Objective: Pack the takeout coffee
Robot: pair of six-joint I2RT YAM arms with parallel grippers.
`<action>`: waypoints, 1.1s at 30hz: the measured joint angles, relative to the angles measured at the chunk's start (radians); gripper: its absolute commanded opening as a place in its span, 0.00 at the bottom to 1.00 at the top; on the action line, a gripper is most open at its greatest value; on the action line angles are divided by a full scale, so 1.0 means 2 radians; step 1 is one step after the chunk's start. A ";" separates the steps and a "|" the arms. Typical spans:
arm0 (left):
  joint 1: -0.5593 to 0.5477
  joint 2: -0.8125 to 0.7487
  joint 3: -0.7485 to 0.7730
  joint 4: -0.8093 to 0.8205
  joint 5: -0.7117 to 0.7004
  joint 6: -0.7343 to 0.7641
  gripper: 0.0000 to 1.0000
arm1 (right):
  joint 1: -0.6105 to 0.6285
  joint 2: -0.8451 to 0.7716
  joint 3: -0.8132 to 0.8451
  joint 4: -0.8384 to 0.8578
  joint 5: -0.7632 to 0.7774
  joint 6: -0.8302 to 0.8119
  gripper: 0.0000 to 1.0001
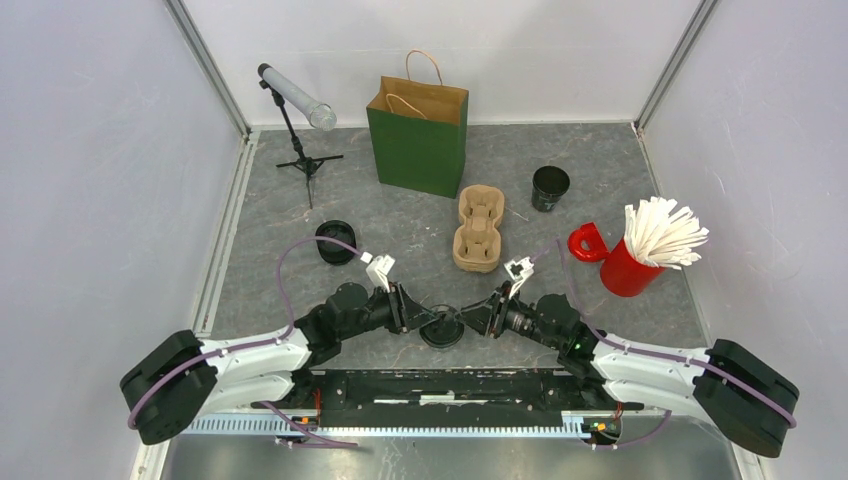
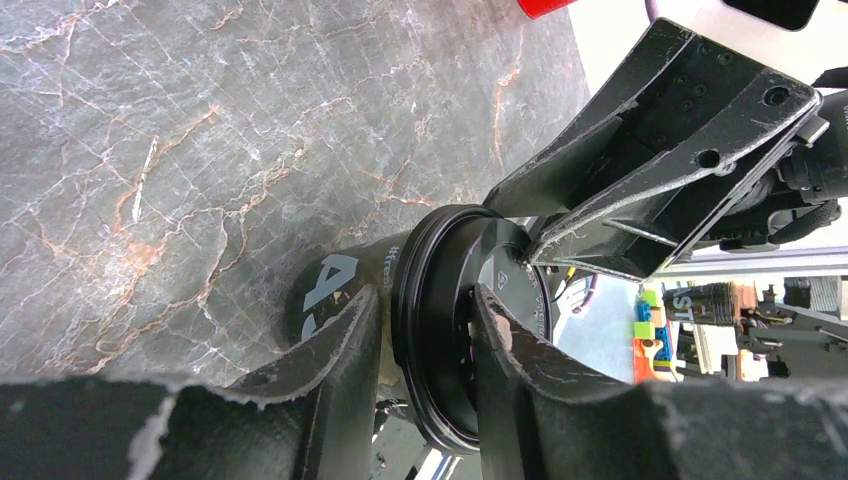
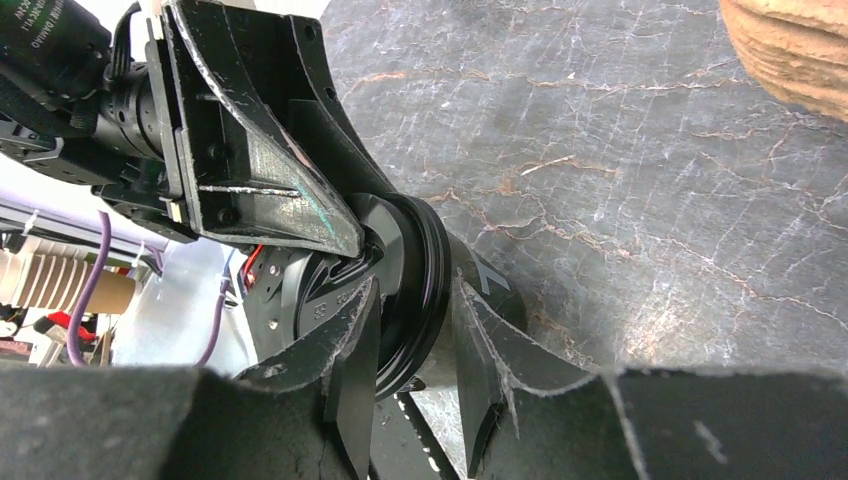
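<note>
Left tool (image 2: 428, 312) is clamped on the coffee (image 1: 441, 328). Right tool (image 3: 415, 310) straddles its lid (image 3: 428, 262), but I can't tell if it's gripping. Tray (image 1: 479, 228) sits well ahead, nothing packed yet.

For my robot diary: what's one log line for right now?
takeout coffee: not packed | left fingers: clamped across its lid | right fingers: straddling lid, grip unclear | tray: no cup yet

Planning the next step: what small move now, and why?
Probably close the right gripper on the lid rim of the takeout coffee before any lift: its fingers straddle the rim with a slight gap showing, while the left gripper looks clamped there.
</note>
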 measured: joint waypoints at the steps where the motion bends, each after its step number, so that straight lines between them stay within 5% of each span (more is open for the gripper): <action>1: 0.000 -0.001 -0.003 0.005 0.000 0.000 0.41 | 0.000 0.000 -0.002 0.005 -0.002 0.002 0.38; 7: -0.001 -0.030 -0.009 -0.010 -0.002 0.001 0.42 | 0.000 -0.023 0.018 -0.047 -0.002 -0.013 0.53; 16: 0.000 -0.031 -0.008 -0.018 -0.006 0.001 0.42 | 0.000 -0.065 0.084 -0.185 0.003 -0.071 0.46; 22: 0.000 -0.026 -0.003 -0.020 -0.005 0.001 0.42 | 0.005 -0.063 0.091 -0.187 -0.048 -0.080 0.38; 33: 0.000 -0.022 0.005 -0.026 -0.002 0.001 0.42 | 0.038 0.004 0.092 -0.110 -0.108 -0.059 0.37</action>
